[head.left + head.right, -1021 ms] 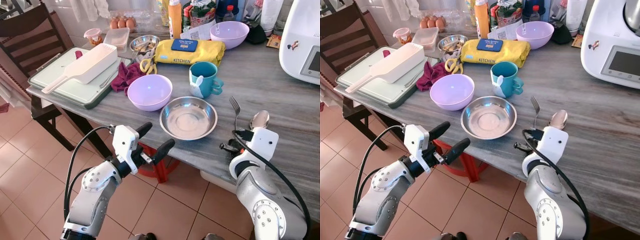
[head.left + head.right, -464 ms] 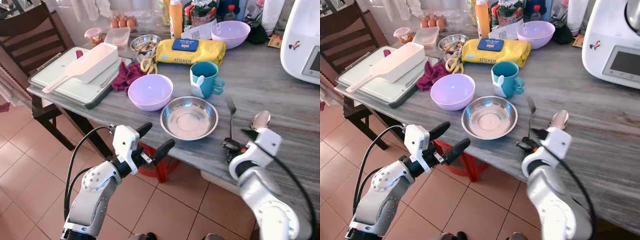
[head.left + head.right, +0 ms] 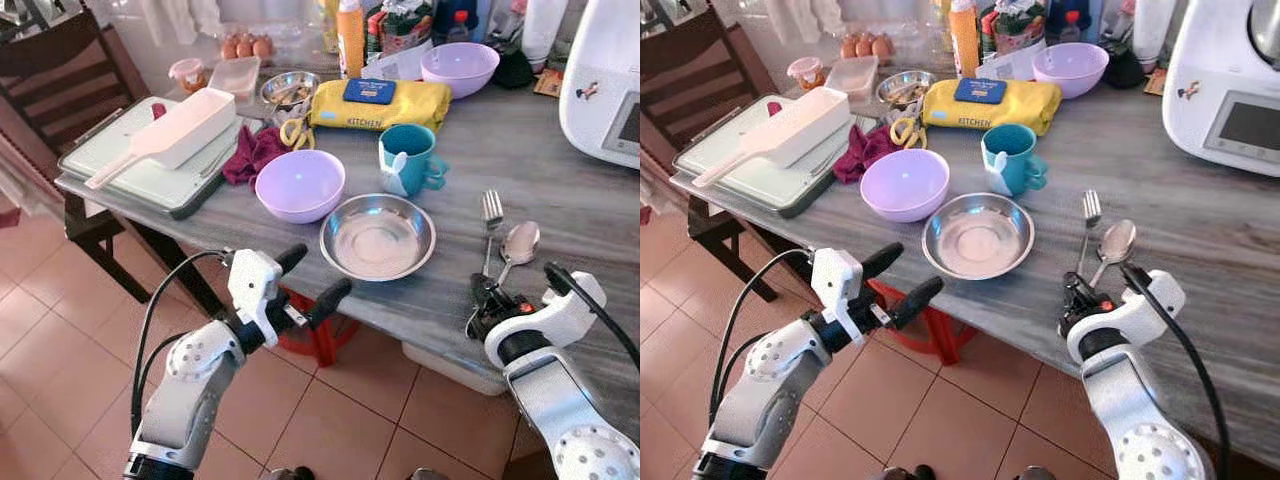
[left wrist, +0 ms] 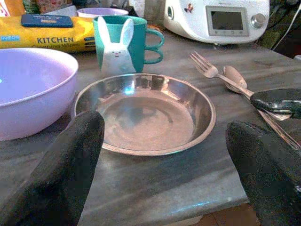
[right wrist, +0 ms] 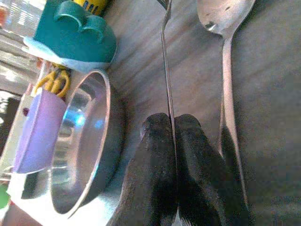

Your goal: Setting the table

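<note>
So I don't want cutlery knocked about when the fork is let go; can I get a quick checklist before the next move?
1. Right gripper shut on the fork handle: ok.
2. Fork lying flat on the table: no, it is held up off the table in the right gripper.
3. Fork beside the spoon, not crossing it: ok.
4. Fork right of the steel plate, apart from it: ok.
5. Left gripper open, off the table edge, holding nothing: ok.
6. Fork parallel to the spoon: not quite.

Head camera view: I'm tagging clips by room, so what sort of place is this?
Most likely a home kitchen or dining area: a grey table crowded with a steel plate, fork, spoon and eggs.
</note>
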Tool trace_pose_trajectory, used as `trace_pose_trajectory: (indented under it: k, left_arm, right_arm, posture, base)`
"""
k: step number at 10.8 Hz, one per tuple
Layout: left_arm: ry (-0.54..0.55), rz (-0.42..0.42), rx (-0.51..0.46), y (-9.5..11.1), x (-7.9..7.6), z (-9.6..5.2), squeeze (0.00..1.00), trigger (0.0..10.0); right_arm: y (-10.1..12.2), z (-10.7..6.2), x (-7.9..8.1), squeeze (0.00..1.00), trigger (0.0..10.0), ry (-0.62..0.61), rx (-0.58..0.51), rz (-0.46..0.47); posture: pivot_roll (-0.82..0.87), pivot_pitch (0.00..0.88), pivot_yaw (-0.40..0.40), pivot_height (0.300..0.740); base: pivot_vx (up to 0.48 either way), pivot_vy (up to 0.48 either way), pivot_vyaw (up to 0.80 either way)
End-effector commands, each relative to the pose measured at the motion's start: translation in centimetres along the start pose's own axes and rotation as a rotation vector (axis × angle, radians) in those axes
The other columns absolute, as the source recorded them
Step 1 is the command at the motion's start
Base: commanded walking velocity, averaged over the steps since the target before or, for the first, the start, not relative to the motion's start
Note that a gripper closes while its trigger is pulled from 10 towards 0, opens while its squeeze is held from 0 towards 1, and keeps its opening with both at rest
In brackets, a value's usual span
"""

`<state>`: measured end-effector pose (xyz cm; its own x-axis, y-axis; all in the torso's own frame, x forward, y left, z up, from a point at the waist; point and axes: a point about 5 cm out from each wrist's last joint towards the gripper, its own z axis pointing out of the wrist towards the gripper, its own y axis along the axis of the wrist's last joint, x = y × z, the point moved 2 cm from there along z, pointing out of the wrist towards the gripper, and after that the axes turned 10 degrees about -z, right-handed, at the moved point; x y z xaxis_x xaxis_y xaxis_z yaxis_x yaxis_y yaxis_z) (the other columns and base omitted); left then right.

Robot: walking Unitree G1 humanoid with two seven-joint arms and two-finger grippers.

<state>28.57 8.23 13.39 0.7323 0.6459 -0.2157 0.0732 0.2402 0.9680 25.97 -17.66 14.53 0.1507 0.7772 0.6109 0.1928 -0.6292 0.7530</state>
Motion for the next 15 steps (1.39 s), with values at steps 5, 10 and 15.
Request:
trace_pose_trajectory:
  k: [5, 10, 15]
  left_arm:
    - [-0.001, 0.026, 0.026, -0.3, 0.3, -0.4, 0.00, 10.0]
    - [-0.006, 0.027, 0.029, -0.4, 0.2, -0.4, 0.00, 10.0]
    - [-0.008, 0.027, 0.030, -0.4, 0.3, -0.5, 0.00, 10.0]
  right_arm:
    - [-5.9, 0.1, 2.8, 0.00, 10.0, 0.078, 0.240, 0.329]
    - [-5.4, 0.2, 1.8, 1.00, 10.0, 0.013, 0.233, 0.303]
    - [-3.2, -0.3, 5.0, 1.00, 10.0, 0.193, 0.191, -0.094]
  posture:
    - [-0.11, 0.115, 0.156, 0.740]
    - [-0.12, 0.113, 0.158, 0.740]
    - [-0.12, 0.117, 0.160, 0.740]
  base:
    - [0.000, 0.000, 0.00]
    - [0.000, 0.000, 0.00]
    - [0.000, 0.000, 0.00]
